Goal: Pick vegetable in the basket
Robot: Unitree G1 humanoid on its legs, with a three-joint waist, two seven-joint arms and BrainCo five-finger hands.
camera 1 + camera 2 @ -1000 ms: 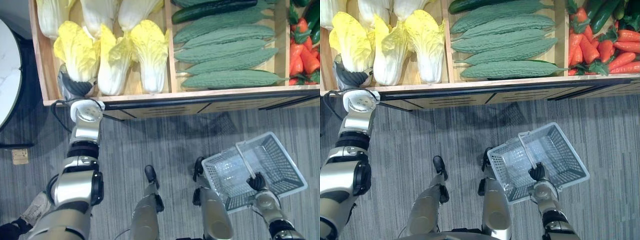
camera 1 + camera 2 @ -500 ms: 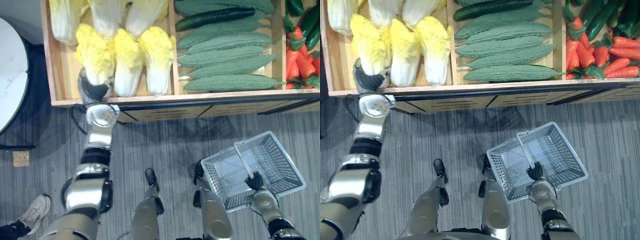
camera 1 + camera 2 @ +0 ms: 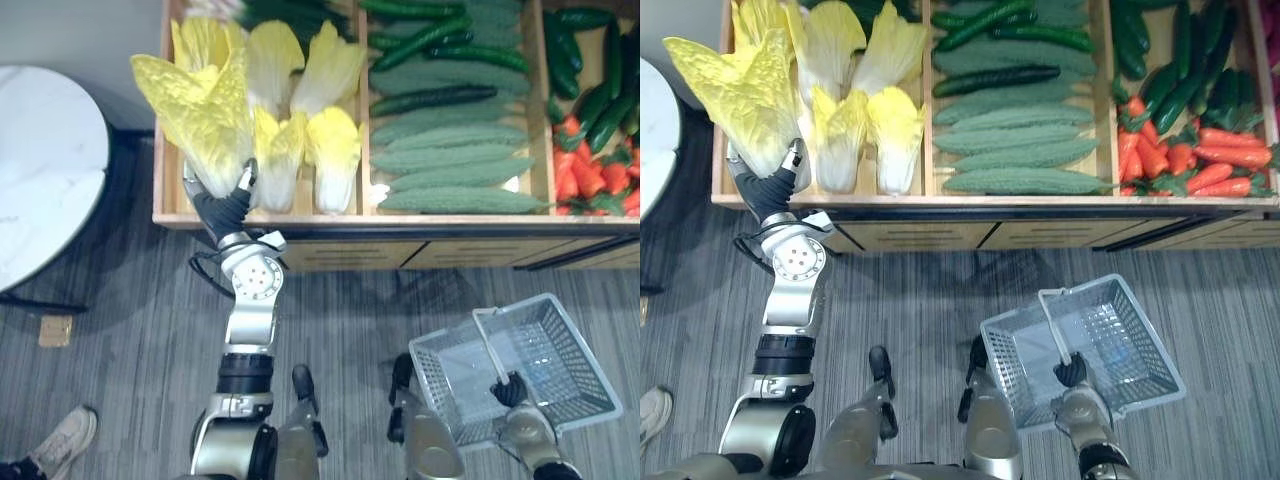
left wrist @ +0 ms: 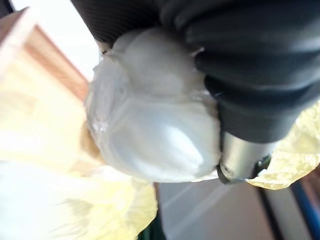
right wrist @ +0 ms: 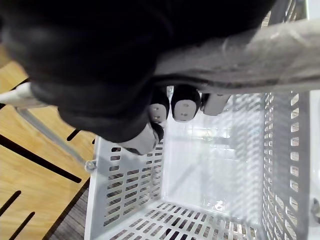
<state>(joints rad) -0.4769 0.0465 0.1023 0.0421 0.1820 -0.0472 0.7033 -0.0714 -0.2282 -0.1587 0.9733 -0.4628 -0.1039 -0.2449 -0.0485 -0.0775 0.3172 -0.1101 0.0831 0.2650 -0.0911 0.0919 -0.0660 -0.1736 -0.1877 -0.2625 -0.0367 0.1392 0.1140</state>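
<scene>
While the left hand [image 3: 222, 207] grips the cabbage [image 3: 205, 105] by its white base, leaves pointing to eleven o'clock, the basket [image 3: 583, 342] hangs well apart at four o'clock, its handle [image 3: 485, 338] clasped in the right hand [image 3: 510, 388].

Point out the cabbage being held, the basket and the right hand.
cabbage [image 3: 740, 95], right eye view, yellow leaves
basket [image 3: 1002, 368], right eye view, left wall
right hand [image 3: 1072, 372], right eye view, dark back
</scene>
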